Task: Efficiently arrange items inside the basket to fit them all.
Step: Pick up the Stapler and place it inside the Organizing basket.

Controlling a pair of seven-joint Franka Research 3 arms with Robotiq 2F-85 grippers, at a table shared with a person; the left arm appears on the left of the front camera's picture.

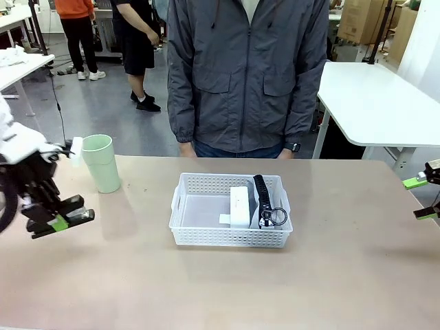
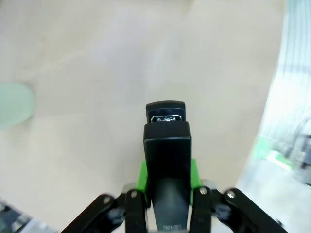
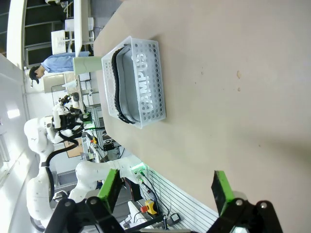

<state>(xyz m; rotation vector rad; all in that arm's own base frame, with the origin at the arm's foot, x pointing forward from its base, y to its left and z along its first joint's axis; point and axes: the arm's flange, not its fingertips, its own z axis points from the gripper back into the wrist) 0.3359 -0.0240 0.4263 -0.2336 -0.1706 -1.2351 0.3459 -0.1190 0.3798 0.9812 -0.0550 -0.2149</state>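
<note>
The white basket (image 1: 227, 236) stands mid-table in front of a person. In it a white box (image 1: 238, 205) lies beside a grey zip pouch (image 1: 265, 206) with black trim and a ring pull. The pale green cup (image 1: 102, 163) stands upright on the table at the far left. My left gripper (image 1: 63, 217) hovers over the table left of the basket. In the left wrist view it (image 2: 168, 175) is shut on the black stapler (image 2: 167, 150), which points away above bare table. My right gripper (image 1: 427, 198) is open at the right edge, with nothing between its fingers (image 3: 166, 191).
The person in a grey jacket (image 1: 247, 75) stands at the far edge behind the basket. The right wrist view looks along the table to the basket (image 3: 148, 82) and the cup (image 3: 87, 63). A white table (image 1: 385, 103) stands at the back right.
</note>
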